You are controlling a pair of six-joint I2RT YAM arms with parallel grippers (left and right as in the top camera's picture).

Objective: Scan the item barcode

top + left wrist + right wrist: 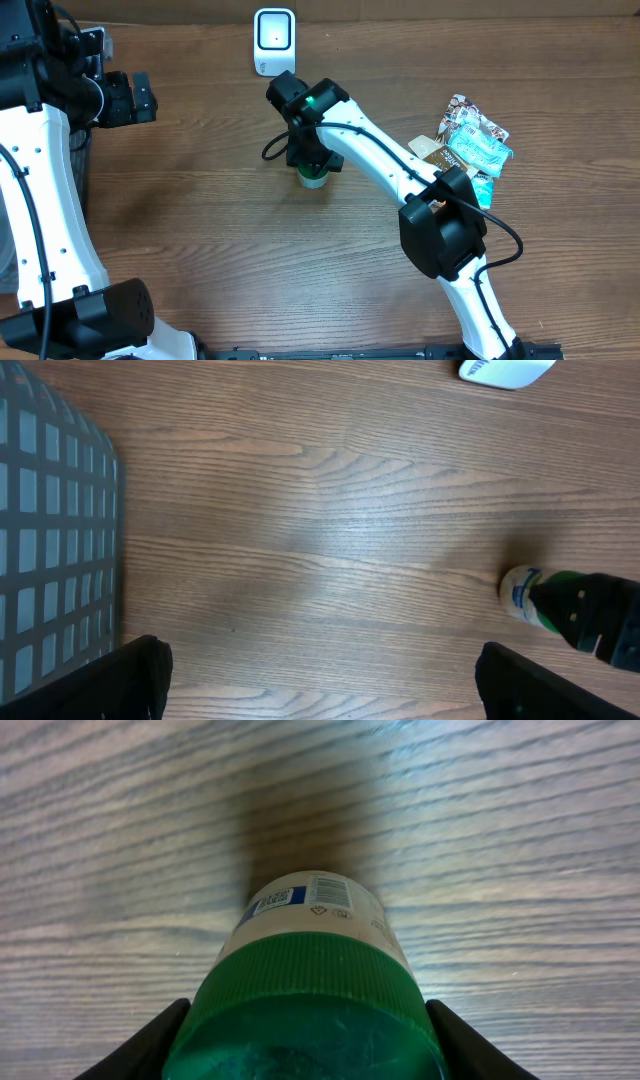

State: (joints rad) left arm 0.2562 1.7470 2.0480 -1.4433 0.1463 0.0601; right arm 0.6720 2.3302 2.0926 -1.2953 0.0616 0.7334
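At the far left stands the wire basket (50, 530), and my left claw (128, 97) hangs beside it, wide open and holding nothing. It is well apart from the work, so it should not disturb. Between it and the middle, the desk (200, 220) is bare wood, which gives good room to swing an item.

The white scanner (274, 40) sits near the far edge of the desk. Just in front of it, my right claw (312, 162) is closed on the bottle (310, 920), with one finger on each side of its green cap (310, 1010). The barcode (330, 893) is on the white body and faces sideways.

I think there is a risk here. I grip only the round, ribbed cap, so the bottle may turn or slip when I tilt it, and then the barcode would look away from the scanner. The scanner is also near, so a quick lift could knock it toward the edge.

At the right lie the snack packets (478, 145), close to my own arm; a wide swing of the elbow might push them.
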